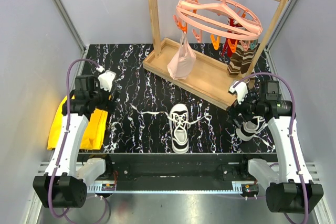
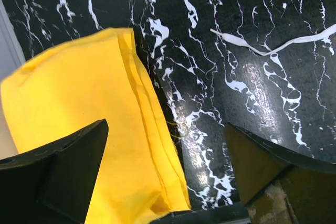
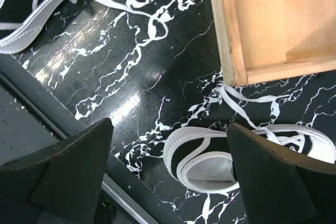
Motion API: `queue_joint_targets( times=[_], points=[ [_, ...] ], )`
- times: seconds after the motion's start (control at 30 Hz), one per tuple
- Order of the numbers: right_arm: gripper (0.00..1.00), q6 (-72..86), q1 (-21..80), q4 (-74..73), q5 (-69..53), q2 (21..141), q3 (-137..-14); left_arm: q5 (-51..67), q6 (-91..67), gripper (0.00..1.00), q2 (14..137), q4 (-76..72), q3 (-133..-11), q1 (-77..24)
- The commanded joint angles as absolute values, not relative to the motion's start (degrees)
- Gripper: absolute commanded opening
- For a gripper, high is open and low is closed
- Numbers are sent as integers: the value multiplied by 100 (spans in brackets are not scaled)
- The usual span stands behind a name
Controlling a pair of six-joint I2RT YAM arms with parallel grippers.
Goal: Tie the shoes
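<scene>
We read this as a robotics lab cell. Plain grey panels (image 1: 26, 35) close in a black marbled tabletop (image 1: 131, 77) on the left, right and far sides. The left arm (image 1: 68, 135) and right arm (image 1: 287, 129) are bolted by a metal rail (image 1: 173, 188) at the near edge, and a wooden rack (image 1: 153, 14) stands at the far right.

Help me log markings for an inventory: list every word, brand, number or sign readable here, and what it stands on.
None is readable. The white low-top sneaker with black stripes, the second matching sneaker, the folded yellow cloth and the wooden rack tray show no legible word, brand, number or sign.
</scene>
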State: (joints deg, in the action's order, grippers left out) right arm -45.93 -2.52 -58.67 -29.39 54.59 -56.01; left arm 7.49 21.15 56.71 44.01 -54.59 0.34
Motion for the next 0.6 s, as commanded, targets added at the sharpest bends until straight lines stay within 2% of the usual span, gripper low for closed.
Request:
queue_joint_targets(
  times=[0.0, 0.17, 0.3, 0.57],
  points=[
    [100, -5044, -255, -6248, -3094, 5519, -5607, 1221, 2855, 99, 5660, 3771, -5572, 26],
    [100, -5405, -246, -6398, -3137, 5616, -5485, 1993, 3559, 99, 6195, 3691, -5949, -166],
    [100, -5502, -202, -6381, -3155, 5669, -5353, 1969, 3988, 99, 6914, 3700, -6319, -815],
    [100, -5704, -123, -6346, -3050, 5836, -5133, 2240, 4974, 99, 8093, 3595, -6266, -1915]
  ],
)
